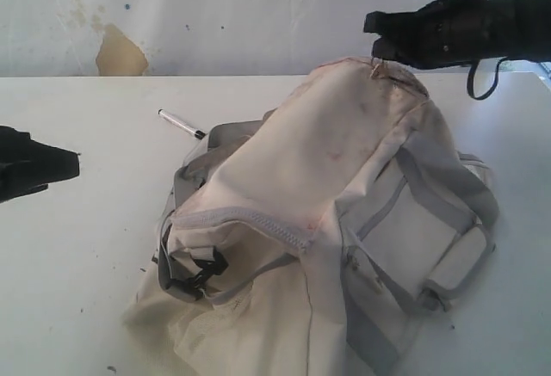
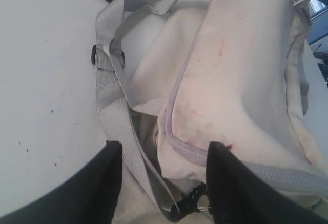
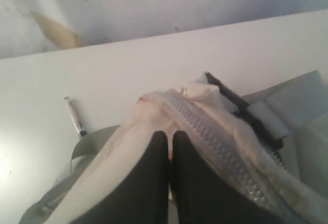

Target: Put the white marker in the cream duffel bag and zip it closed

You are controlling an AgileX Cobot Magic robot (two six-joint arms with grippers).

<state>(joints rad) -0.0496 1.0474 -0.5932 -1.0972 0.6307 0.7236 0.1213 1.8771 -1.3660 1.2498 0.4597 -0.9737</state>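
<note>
White worktop (image 1: 77,264) and a scuffed pale wall with a peeled patch (image 1: 119,53) frame the scene. At the far, raised end of the cream duffel bag (image 1: 344,144), the fingers of the right gripper (image 3: 169,136) are pressed together. A fold of fabric or a pull tab beside the zipper (image 3: 218,149) appears to be nipped between them; which of the two cannot be told. That end is drawn up into a peak, presumably so that the zip can be worked or the mouth lifted. The fingers of the left gripper (image 2: 165,146) are spread and empty, held well above the worktop to the left of the bag, apparently placed ready to fetch the marker or steady the cloth. The white marker (image 1: 181,124) is seen lying on the worktop outside the bag, its black cap just beside a grey strap (image 1: 225,133). An open mouth is shown: the zipper looks undone along its visible run, so entry is judged to be clear until it is drawn shut. The slack strap and a black buckle (image 1: 195,276) lie loose and could be snagged.
</note>
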